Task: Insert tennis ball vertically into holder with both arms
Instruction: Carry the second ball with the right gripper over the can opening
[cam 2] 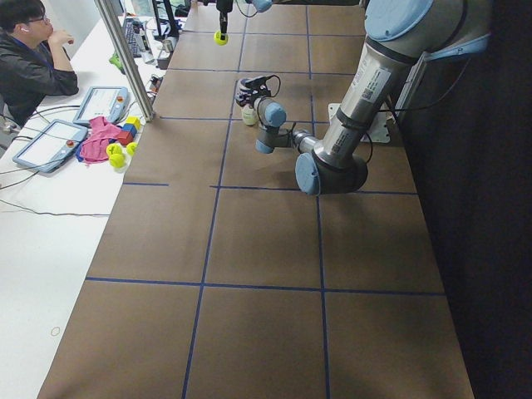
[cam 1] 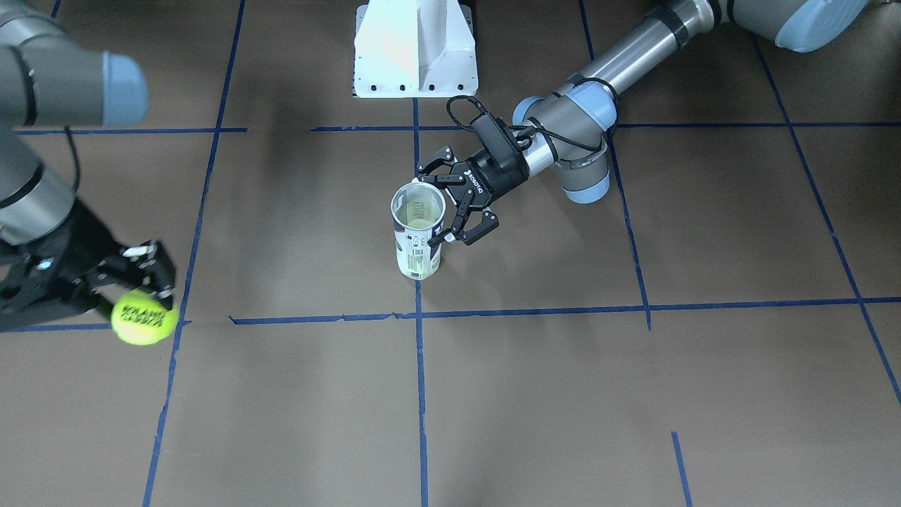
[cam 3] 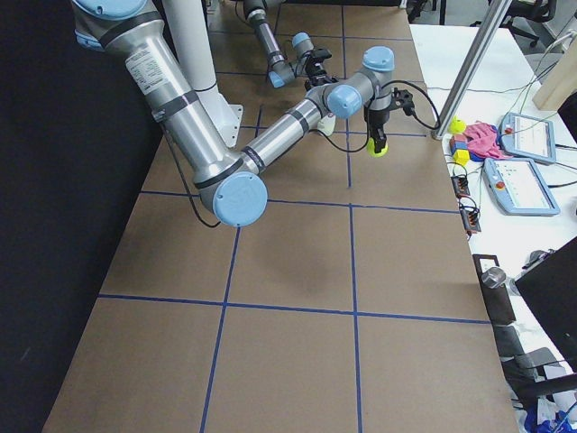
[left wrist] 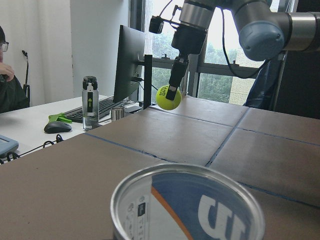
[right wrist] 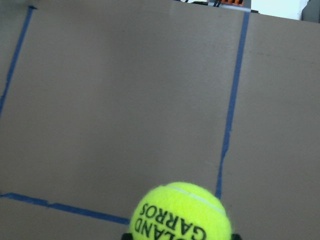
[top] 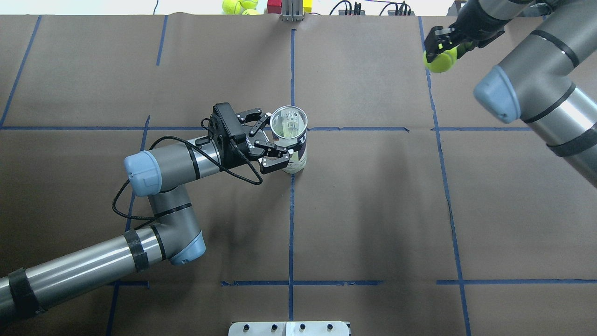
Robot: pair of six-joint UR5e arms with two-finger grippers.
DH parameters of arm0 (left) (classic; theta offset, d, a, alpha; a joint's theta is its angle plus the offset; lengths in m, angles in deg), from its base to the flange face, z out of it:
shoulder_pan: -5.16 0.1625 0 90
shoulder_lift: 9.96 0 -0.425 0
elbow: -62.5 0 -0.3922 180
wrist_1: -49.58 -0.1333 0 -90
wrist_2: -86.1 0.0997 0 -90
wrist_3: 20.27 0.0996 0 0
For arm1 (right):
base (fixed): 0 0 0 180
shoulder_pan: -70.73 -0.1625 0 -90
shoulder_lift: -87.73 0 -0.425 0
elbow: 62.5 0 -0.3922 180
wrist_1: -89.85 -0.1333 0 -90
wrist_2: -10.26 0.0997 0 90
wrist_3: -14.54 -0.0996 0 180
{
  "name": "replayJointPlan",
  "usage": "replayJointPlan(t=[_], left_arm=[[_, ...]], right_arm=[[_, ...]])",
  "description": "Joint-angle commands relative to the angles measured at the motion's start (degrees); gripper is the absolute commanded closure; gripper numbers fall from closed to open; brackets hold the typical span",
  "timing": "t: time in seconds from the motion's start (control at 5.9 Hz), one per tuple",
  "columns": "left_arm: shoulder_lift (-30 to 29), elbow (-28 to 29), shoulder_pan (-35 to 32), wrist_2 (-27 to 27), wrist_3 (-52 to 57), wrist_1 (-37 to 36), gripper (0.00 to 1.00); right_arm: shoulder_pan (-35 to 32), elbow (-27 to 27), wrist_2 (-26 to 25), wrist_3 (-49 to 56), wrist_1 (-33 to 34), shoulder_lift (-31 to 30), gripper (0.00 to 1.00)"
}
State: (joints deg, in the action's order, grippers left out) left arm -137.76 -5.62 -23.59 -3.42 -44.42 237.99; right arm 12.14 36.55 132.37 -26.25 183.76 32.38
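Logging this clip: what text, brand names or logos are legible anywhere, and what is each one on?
"ROLAND GARROS": black print on the tennis ball, upside down in the right wrist view.
"ROBOTIQ": white lettering on the body of the left gripper, rotated in the front-facing view.
Holder: a large white logo on navy, cut off by the frame edge; the label's small print is too small to read.

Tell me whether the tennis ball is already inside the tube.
No, the tennis ball sits gripped in the right claw far off to the side of the tube.
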Motion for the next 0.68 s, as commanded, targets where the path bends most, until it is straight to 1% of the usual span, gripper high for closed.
replayJointPlan(t=[0.0, 0.17, 0.34, 0.51], left_arm=[[0.0, 0.0, 0.0, 0.0, 0.1, -0.2, 0.16], [-0.1, 0.0, 0.0, 0.0, 0.1, -0.2, 0.16], [-0.2, 0.0, 0.0, 0.1, 0.1, -0.3, 0.16], [-0.3, 0.0, 0.0, 0.1, 0.1, -0.4, 0.16]], right_arm=[[8.7, 4.6, -3.5, -16.5, 11.7, 10.4, 1.0], [12.2, 4.4, -5.5, -21.4, 15.0, 15.3, 1.0], [15.6, 1.4, -7.8, -27.0, 15.5, 20.1, 1.0], [17.9, -3.5, -9.8, -31.0, 15.4, 25.2, 1.0]])
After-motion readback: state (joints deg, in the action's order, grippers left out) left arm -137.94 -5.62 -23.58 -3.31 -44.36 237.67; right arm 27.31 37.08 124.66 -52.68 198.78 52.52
